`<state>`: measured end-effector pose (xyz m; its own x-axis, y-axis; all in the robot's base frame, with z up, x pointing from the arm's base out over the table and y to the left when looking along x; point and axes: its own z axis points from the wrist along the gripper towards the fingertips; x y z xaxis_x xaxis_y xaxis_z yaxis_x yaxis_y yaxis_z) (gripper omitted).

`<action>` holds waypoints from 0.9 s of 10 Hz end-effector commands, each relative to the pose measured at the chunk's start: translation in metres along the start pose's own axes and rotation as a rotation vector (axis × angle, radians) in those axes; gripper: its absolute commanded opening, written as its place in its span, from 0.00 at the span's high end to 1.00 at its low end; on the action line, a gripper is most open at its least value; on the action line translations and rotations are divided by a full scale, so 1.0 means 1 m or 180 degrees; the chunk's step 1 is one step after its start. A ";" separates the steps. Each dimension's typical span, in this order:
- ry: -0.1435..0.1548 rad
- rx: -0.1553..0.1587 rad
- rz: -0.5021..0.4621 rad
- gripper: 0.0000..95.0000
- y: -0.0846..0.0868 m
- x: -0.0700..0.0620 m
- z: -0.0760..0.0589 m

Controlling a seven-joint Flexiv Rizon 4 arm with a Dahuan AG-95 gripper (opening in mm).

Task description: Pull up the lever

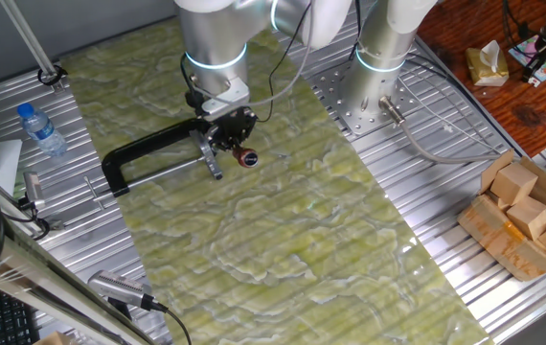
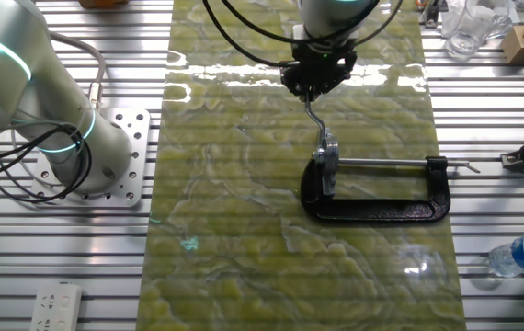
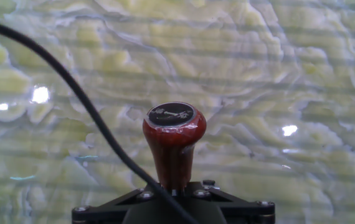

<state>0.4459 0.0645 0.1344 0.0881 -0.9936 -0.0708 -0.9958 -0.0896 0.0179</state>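
The gripper (image 1: 232, 129) sits closed around the lever (image 2: 315, 120), whose red-brown knob (image 3: 174, 127) pokes out past the fingers. The rod rises from the metal piece held in the black clamp (image 2: 381, 207) lying on the green mat (image 1: 283, 240).

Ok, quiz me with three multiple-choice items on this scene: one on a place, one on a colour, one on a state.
1. The clamp lies on:
A. the green mat
B. the wooden desk
C. a cardboard box

2. The lever ends in a knob coloured:
A. blue
B. red-brown
C. white

3. The gripper is:
A. far from the lever
B. down at the lever, by its rod
C. holding the water bottle

Key: A, the black frame rests on the green mat; B, the hand view shows a red-brown knob; B, the fingers sit at the lever.
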 end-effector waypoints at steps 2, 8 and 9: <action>-0.0083 0.0049 0.0003 1.00 0.001 0.003 -0.042; -0.0261 0.0084 -0.0026 1.00 0.003 0.012 -0.042; -0.0269 0.0085 -0.0031 1.00 0.004 0.013 -0.042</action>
<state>0.4430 0.0510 0.1426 0.0962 -0.9827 -0.1581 -0.9953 -0.0959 -0.0095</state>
